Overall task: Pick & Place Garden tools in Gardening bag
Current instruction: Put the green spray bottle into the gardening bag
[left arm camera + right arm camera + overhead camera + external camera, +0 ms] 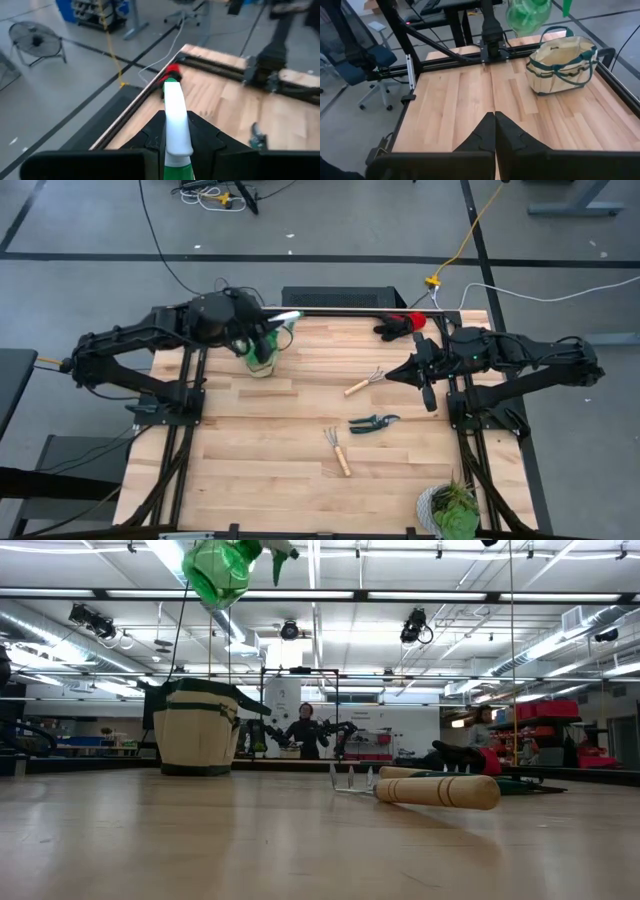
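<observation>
My left gripper (264, 336) is shut on a bright green spray bottle (221, 569) with a white head, held high above the beige gardening bag (261, 366) at the table's far left. The bag (198, 727) stands upright on its base. My right gripper (392, 377) hovers shut with nothing in it over the table's right half. Two wooden-handled rakes (363, 383) (337, 450) and dark pruning shears (373, 423) lie flat on the table. Red-and-black gloves (400, 323) lie at the far edge. My left gripper pinches the bottle's white head (176, 131) between its two fingers (150, 137), which come from the table's left, slanting slightly down. The white head runs along the fingers and sticks out past their tips. The green body (215, 575) hangs below, lifted clear above the bag.
A potted plant (452, 508) stands at the near right corner. Bare wood lies between the bag and the rakes. A metal frame rail (340, 310) runs along the far edge. People show in the room beyond the table.
</observation>
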`<state>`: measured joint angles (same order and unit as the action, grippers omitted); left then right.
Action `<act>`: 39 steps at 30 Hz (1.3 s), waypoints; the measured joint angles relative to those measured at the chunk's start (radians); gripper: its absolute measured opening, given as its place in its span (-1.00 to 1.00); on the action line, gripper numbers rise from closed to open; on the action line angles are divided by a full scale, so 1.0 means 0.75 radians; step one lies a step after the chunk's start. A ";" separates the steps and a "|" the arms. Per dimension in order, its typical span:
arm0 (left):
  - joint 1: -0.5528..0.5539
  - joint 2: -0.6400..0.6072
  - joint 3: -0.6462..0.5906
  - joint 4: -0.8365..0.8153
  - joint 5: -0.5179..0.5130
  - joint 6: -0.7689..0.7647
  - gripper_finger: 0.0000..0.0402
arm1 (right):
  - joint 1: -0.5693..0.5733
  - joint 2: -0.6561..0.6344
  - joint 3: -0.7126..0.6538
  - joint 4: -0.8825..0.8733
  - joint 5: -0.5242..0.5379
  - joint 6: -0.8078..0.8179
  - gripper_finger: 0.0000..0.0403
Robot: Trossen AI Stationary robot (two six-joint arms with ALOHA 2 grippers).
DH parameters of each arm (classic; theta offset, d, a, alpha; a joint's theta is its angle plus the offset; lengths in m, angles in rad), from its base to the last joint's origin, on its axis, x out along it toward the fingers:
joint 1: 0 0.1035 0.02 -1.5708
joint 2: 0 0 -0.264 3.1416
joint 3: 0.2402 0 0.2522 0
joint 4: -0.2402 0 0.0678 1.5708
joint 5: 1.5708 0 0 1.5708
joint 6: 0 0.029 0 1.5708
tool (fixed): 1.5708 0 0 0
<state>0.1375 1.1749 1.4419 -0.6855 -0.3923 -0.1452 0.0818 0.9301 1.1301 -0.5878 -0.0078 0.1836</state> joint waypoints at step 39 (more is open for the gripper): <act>0.351 -0.419 -0.513 0.252 0.322 0.063 -0.69 | -0.001 0.001 0.000 0.036 -0.013 0.024 -1.00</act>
<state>0.4005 0.8606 1.0571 -0.4963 -0.1509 -0.0982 0.0814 0.9310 1.1301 -0.5610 -0.0174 0.2012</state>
